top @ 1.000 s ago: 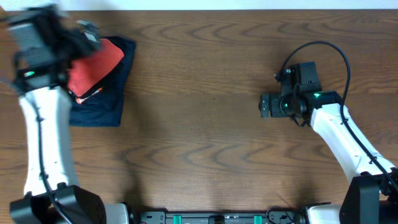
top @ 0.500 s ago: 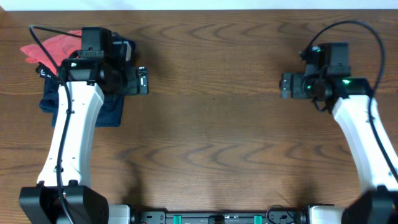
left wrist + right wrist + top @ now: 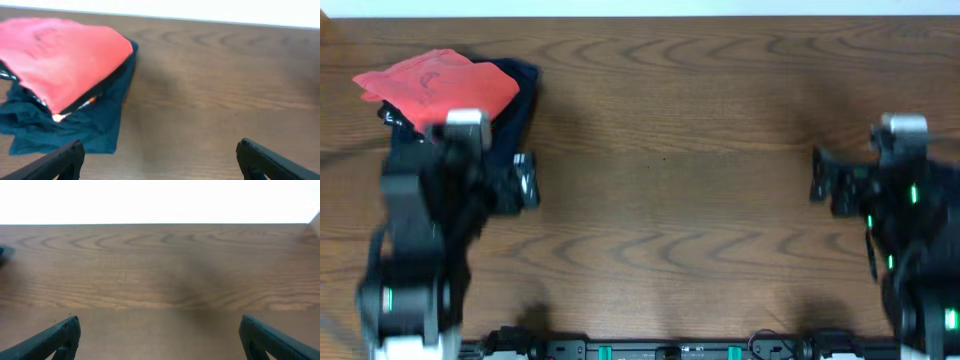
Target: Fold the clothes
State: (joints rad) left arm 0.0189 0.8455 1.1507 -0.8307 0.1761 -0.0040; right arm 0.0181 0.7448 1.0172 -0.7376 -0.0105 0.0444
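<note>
Both empty, wide open: left hand (image 3: 160, 152), right hand (image 3: 160, 330); red T-shirt (image 3: 65, 60) outside right-wrist view.

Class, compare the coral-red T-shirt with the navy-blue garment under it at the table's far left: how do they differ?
Colour: the coral-red T-shirt is bright red, the navy-blue garment dark blue.
Position: the T-shirt lies on top; the navy-blue garment lies beneath, showing along its near and right sides.
Surface: the T-shirt looks smooth, the navy-blue garment rumpled.
Shared: both rest in one pile on the table.

Red T-shirt (image 3: 65, 60) (folded) — atop navy garment (image 3: 97, 131).
</note>
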